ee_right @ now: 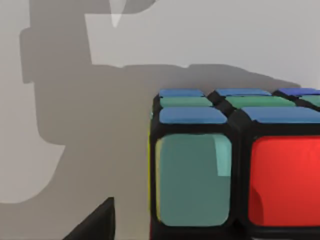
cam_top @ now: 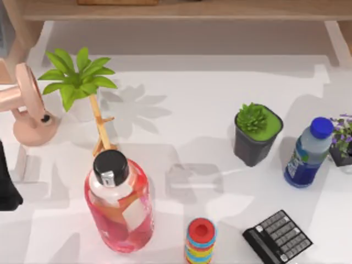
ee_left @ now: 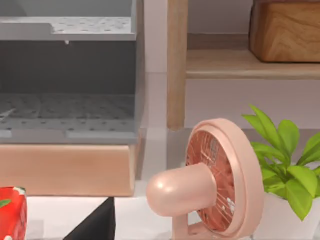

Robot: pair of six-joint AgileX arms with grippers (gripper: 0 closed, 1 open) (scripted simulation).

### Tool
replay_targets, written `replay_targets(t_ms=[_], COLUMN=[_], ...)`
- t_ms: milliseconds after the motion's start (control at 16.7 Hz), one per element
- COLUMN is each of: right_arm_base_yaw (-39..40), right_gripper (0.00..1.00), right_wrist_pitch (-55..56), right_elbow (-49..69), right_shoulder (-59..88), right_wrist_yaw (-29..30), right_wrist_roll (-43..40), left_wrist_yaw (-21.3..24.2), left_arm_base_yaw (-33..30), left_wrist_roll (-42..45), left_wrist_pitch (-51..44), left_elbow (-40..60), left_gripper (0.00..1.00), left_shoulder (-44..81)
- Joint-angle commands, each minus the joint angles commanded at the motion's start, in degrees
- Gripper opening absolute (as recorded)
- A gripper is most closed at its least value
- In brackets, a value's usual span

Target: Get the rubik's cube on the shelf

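The rubik's cube is seen close up in the right wrist view, resting on a pale surface, with blue and green squares on top and a pale green and a red square on the near side, all divided by black lines. A dark claw part appears at the lower edge of that view, beside the cube and apart from it; whether the right claw is released or clenched cannot be told.

From above, the shelf is seen as a long tan board along the far edge of the white table, with a light wooden leg at its left end. In the left wrist view a wooden block stands on the shelf board.

A pink fan stands at the table's left, with a leafy green plant on a thin stem just beside it. A dark piece of the left arm is seen at the left edge; the state of the left claw cannot be told.

Nearer the front, a red bottle with a black cap stands left of centre, and a stack of rainbow rings is placed to its right. A black calculator lies at the front right. A succulent in a dark pot stands on the right, with a blue-capped bottle beside it and a purple-flowered plant at the right edge.
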Motion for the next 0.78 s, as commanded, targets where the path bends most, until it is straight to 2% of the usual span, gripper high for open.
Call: replay_targets(t_ms=[120, 780], right_arm_base_yaw=[0.0, 0.0], right_gripper=[1.0, 0.17], right_wrist_pitch=[0.0, 0.0], right_elbow=[0.0, 0.0], right_shoulder=[0.0, 0.0], right_wrist_yaw=[0.0, 0.0], right_wrist_roll=[0.0, 0.0], left_wrist_yaw=[0.0, 0.0], left_arm_base_yaw=[0.0, 0.0], left_wrist_roll=[0.0, 0.0], left_wrist_pitch=[0.0, 0.0], left_elbow=[0.0, 0.0], left_gripper=[1.0, 1.0], left_shoulder=[0.0, 0.0])
